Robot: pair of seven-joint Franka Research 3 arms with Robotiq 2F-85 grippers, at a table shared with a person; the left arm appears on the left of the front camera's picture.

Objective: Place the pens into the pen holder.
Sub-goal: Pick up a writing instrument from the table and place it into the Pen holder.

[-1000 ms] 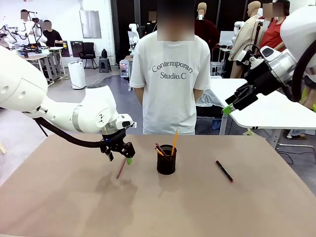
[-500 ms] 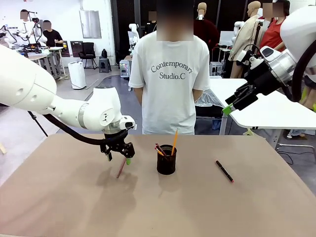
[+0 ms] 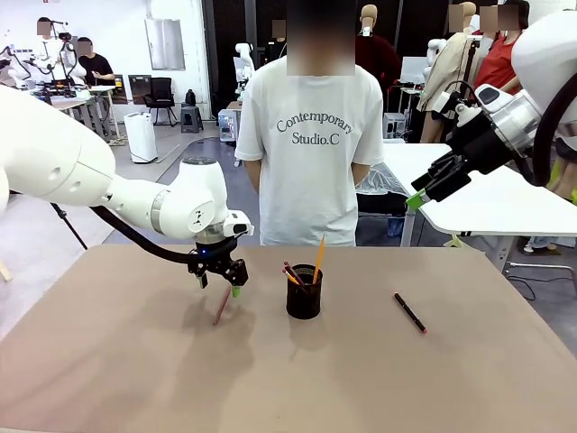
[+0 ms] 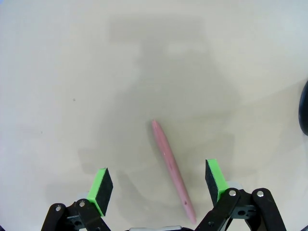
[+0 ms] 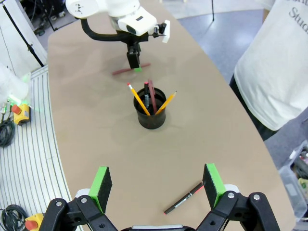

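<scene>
The left gripper [image 3: 218, 289] hangs with its jaws wide apart just above the reddish-brown pen [image 3: 221, 308], which lies flat on the table [image 3: 108, 361] at about nine o'clock from the pen holder [image 3: 304, 293]. In the left wrist view the pen [image 4: 171, 166] slants from eleven o'clock down to five o'clock between the green pads [image 4: 102, 184], closer to the pad on the picture's right, and neither pad touches it.

That offset is what worries me. If the jaws close from here, the nearer pad would meet the pen first and could roll or skid it across the smooth tabletop. The pen is also thin and lies flat, so a descent that stops short may close on air, while one that goes too deep would scrape the table. A grip near one end could let the pen droop. The holder already has several pencils and pens fanned out in it, so a tilted pen might catch on them or nudge the light mesh cup over.

The right gripper [image 3: 416, 198] is raised high at about two o'clock from the holder, open and empty. A black pen with a red tip [image 3: 409, 312] waits on the table at the holder's three o'clock.

The only writing I can read is "Contemporary Studio.C" on the person's white T-shirt [image 3: 311, 126]. Any print on the pens is too small to make out.
</scene>
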